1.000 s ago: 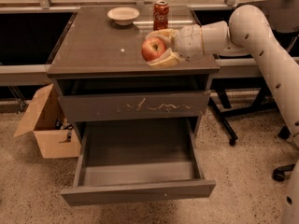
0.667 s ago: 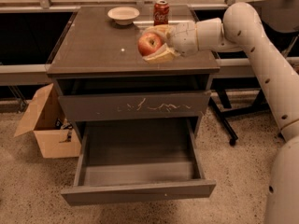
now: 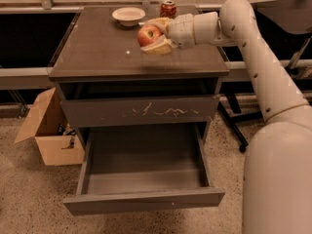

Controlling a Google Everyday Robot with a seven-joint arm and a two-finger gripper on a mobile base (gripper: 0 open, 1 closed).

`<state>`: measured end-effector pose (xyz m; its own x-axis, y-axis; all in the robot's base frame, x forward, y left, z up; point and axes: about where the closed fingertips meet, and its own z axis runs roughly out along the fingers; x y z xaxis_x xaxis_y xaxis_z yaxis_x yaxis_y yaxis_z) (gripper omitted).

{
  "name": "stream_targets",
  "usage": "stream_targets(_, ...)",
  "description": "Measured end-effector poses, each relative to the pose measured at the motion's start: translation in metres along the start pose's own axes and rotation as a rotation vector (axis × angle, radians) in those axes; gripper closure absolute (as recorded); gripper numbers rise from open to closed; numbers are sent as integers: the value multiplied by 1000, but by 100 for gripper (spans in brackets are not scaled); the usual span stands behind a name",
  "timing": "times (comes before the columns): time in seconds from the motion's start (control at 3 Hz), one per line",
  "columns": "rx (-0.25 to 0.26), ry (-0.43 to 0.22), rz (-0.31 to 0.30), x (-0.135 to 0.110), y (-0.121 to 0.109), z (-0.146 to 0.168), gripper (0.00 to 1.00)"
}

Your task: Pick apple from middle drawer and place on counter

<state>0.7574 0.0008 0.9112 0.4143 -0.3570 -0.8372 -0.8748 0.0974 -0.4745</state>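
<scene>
My gripper is shut on the apple, a small red apple with yellowish patches. It holds the apple just above the counter, the glossy grey-brown top of the drawer cabinet, right of its middle. The white arm reaches in from the right. The middle drawer is pulled out below and its inside is bare. Its plain front panel faces me.
A red soda can and a white bowl stand at the back of the counter, behind the gripper. A shut drawer front with white scratch marks is above the open drawer. A cardboard box sits on the floor at the left.
The gripper with the apple has moved left and farther back over the counter. The drawer, can and bowl have not moved.
</scene>
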Motion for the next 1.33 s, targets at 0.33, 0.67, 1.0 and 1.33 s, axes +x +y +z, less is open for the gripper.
stream_targets(0.33,42,22,61,3,-21,22,100)
stream_targets(0.67,57,76,127,5,-32,44,100)
stream_targets(1.0,60,146,200,12,-36,61,100)
stream_targets(1.33,41,192,253,18,-34,75,100)
